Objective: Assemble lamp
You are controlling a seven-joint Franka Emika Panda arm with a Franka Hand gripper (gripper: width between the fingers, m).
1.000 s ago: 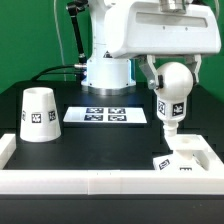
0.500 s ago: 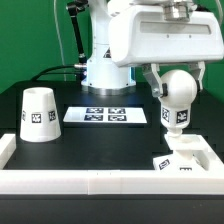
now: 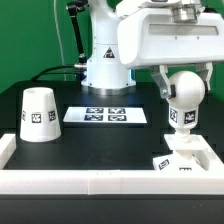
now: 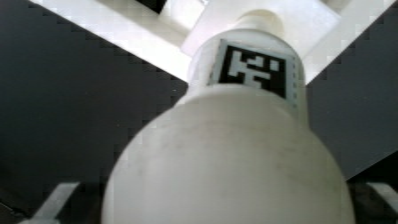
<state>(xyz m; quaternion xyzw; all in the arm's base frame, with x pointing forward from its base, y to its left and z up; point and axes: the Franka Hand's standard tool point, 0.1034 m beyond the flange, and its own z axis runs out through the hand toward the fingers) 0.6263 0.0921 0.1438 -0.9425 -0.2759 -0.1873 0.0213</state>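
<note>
My gripper is shut on the white bulb, ball end up, its tagged neck pointing down. It hangs just above the flat square base at the exterior view's right. In the wrist view the bulb fills the picture, its tagged neck pointing toward the white base; only slivers of my fingers show beside it. The cone shade stands on the table at the exterior view's left, far from the gripper.
The marker board lies flat in the middle of the black table. A white raised rim runs along the table's front edge. The robot's white pedestal stands behind the board.
My gripper has carried the bulb toward the exterior view's right and slightly down, over the base. Shade and base have not moved.
</note>
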